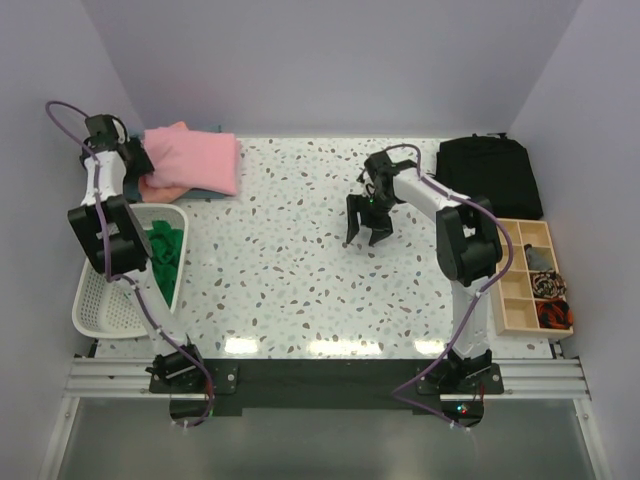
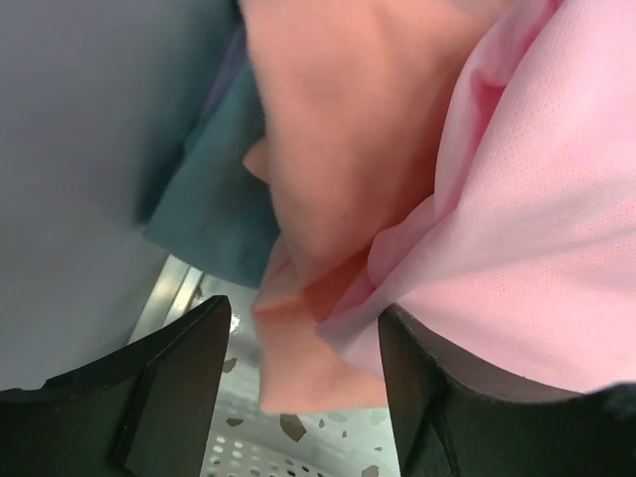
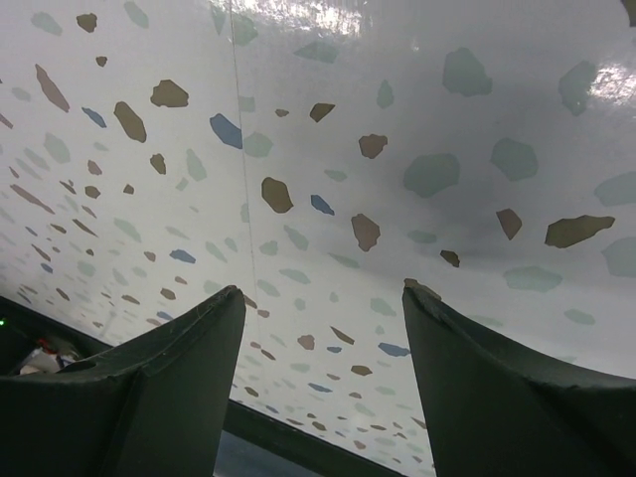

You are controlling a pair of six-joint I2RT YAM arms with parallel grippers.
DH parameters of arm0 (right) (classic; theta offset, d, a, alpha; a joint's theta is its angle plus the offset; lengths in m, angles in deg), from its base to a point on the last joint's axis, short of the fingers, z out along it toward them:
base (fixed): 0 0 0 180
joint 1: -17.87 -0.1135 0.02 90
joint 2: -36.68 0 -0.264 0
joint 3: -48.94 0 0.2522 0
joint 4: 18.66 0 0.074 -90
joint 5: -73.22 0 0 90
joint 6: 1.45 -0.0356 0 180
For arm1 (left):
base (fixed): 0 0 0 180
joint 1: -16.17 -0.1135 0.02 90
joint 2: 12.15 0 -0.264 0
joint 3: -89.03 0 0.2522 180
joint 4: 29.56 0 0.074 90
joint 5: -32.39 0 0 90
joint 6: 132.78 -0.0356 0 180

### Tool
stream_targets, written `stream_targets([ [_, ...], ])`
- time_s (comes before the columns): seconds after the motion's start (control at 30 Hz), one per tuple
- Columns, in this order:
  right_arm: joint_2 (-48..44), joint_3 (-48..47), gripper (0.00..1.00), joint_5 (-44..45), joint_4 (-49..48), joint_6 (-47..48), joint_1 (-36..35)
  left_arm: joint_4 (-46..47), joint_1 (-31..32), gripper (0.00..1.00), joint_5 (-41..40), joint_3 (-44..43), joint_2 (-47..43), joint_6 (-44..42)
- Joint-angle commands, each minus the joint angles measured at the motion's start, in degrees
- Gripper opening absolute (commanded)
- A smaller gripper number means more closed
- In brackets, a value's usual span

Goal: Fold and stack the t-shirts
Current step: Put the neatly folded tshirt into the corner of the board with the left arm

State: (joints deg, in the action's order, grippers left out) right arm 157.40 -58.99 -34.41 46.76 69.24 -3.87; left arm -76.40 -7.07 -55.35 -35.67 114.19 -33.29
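Well, the pink shirt [image 1: 195, 158] lies on top of the orange shirt [image 2: 348, 119] and the blue shirt [image 2: 224, 199], right at the left gripper [image 2: 303, 310]. Its fingers [image 2: 179, 388] are apart, with loose cloth edges between them, not squeezed. The green shirt [image 1: 168, 255] sits in the white basket [image 1: 100, 300], just beside that arm. The right gripper [image 1: 365, 238] hangs wide open over the speckled table [image 1: 290, 270], holding nothing, well apart from the shirts.

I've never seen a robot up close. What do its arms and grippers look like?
The left arm and right arm are white links with bulky black joints. The left gripper and right gripper are black, with two tapered fingers. Purple cables trail along both.
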Motion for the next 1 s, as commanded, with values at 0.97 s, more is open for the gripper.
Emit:
stream_targets([
  [0.97, -21.12, 9.26, 0.99, 22.01, -10.16, -0.99, -1.90, -0.14, 31.77, 1.00, -1.91, 28.92, -42.32, 13.71],
])
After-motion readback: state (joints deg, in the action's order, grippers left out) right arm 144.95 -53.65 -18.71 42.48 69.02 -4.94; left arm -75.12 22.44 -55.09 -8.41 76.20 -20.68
